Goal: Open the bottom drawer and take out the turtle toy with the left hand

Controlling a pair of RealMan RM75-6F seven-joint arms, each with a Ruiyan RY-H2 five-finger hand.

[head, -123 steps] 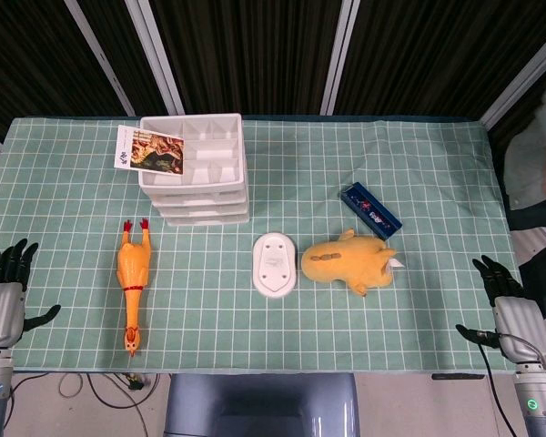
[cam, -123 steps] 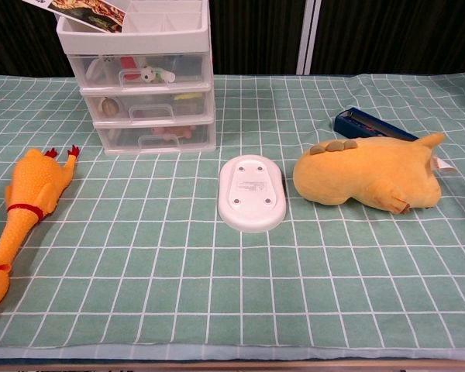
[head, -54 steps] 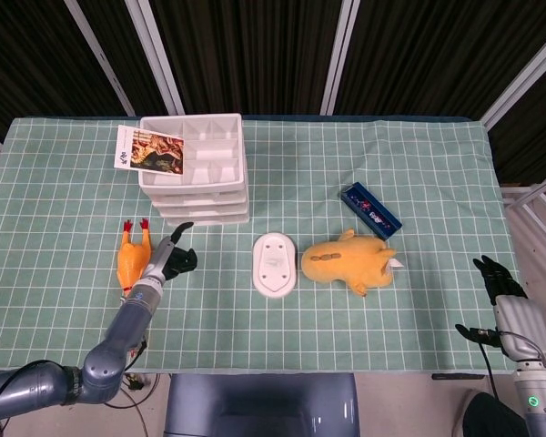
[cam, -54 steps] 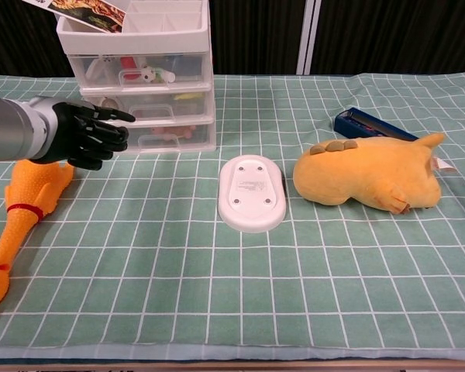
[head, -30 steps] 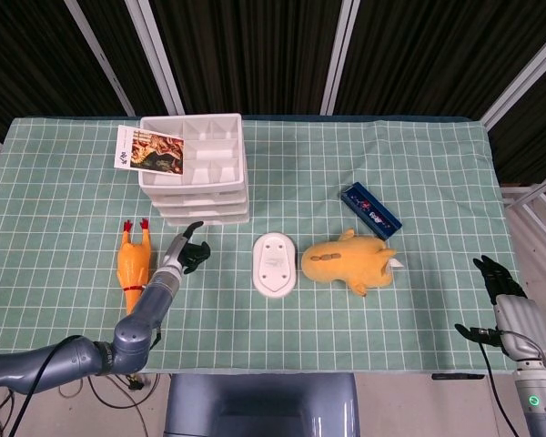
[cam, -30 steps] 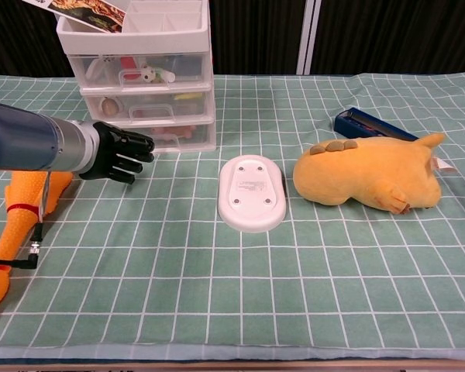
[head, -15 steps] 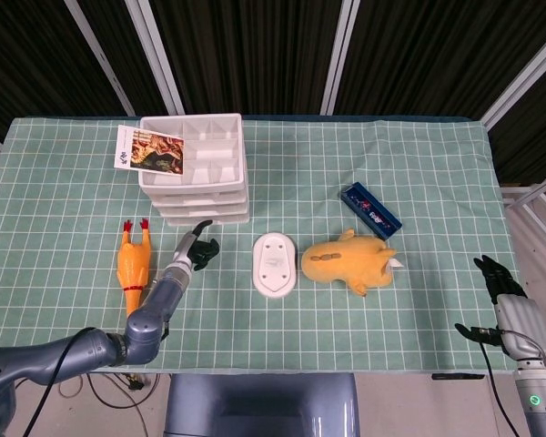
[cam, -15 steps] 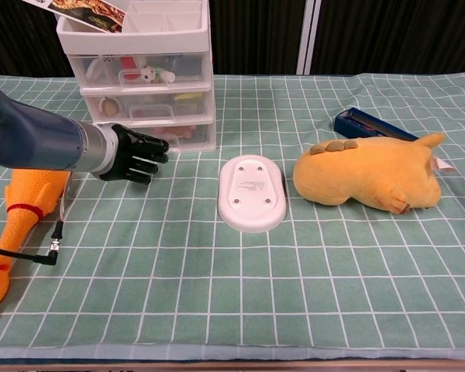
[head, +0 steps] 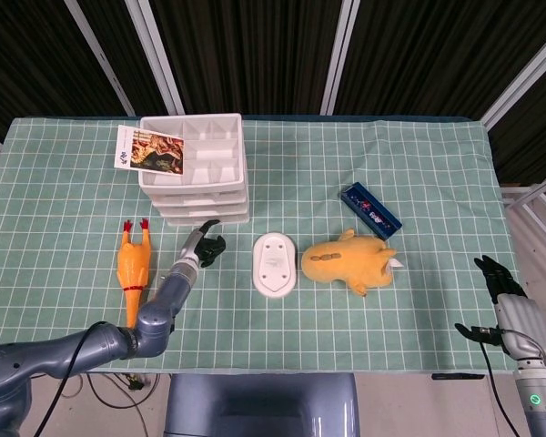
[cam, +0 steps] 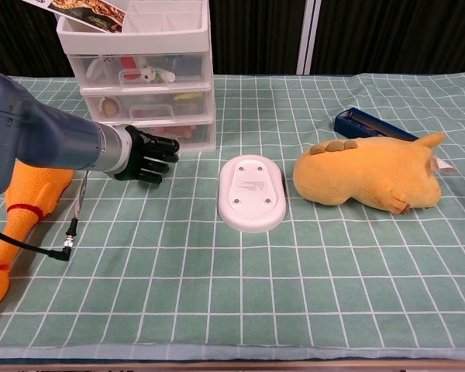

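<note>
The white three-drawer unit (head: 197,173) (cam: 143,77) stands at the back left, all drawers closed. The clear front of the bottom drawer (cam: 192,134) shows only dim pinkish shapes; I cannot make out the turtle toy. My left hand (head: 203,246) (cam: 143,159) hovers low over the cloth just in front of the bottom drawer, fingers mostly curled and pointing right, holding nothing. It hides part of the drawer's front. My right hand (head: 500,282) rests off the table's front right corner, fingers apart and empty, seen only in the head view.
A rubber chicken (head: 132,273) (cam: 27,201) lies left of my left arm. A white oval device (head: 275,264) (cam: 252,192) and a yellow plush (head: 350,261) (cam: 368,174) lie mid-table, a blue box (head: 370,208) (cam: 368,124) behind them. A picture card (head: 150,150) lies on the unit.
My left hand has slid right along the drawer front, from beside the chicken to below the bottom drawer's middle. The right hand and all objects have stayed put.
</note>
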